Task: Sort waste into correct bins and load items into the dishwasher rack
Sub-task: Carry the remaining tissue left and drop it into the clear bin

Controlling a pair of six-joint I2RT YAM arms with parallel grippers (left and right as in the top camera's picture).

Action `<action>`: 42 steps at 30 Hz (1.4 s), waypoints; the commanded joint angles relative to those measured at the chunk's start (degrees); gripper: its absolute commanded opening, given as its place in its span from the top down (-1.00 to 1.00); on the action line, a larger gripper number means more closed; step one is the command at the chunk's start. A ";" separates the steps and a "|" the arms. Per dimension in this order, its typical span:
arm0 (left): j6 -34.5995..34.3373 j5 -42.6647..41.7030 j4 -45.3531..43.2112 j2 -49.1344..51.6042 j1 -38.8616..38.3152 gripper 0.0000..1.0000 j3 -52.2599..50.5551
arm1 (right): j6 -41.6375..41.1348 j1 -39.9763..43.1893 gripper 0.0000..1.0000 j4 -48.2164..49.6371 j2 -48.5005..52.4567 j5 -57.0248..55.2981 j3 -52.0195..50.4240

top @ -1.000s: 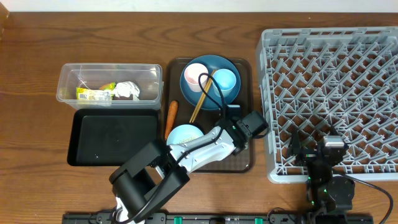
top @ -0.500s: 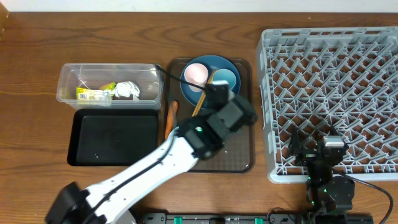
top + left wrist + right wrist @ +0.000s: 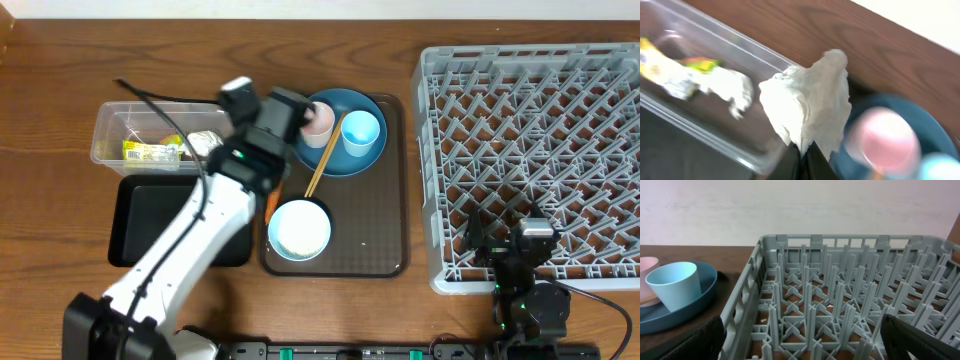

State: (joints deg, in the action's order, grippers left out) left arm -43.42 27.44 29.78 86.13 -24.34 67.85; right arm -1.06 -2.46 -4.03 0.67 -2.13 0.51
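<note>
- Waste sorting is in hand: a crumpled white tissue (image 3: 807,112) is pinched tight in the left gripper (image 3: 802,159), mid-frame, by the clear container (image 3: 705,142)'s right end.
- Next, a short carry left and a release over it are called for.
- The right gripper (image 3: 802,335) is seen spread wide at the dishwasher rack (image 3: 840,295).

Dark brown serving tray (image 3: 378,245) on wooden table (image 3: 50,210), at the centre; pale wall (image 3: 790,205) behind.
</note>
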 commanded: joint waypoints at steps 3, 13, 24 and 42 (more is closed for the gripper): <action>0.76 -1.38 -2.71 4.66 8.09 0.85 0.09 | -0.17 -0.52 -0.98 -0.07 -0.39 -0.20 -0.20; 5.40 -5.35 -9.94 14.86 15.67 0.79 0.09 | -0.17 -0.52 -0.98 -0.07 -0.39 -0.20 -0.20; 10.86 -9.27 -10.36 11.02 16.59 -0.20 0.09 | -0.17 -0.52 -0.98 -0.07 -0.39 -0.20 -0.20; 17.20 -42.62 31.01 -9.05 14.29 -0.29 0.09 | -0.17 -0.52 -0.98 -0.07 -0.39 -0.20 -0.20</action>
State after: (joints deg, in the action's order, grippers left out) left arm -29.56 -6.85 59.05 77.12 -8.58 67.85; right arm -1.06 -2.46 -4.03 0.67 -2.15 0.51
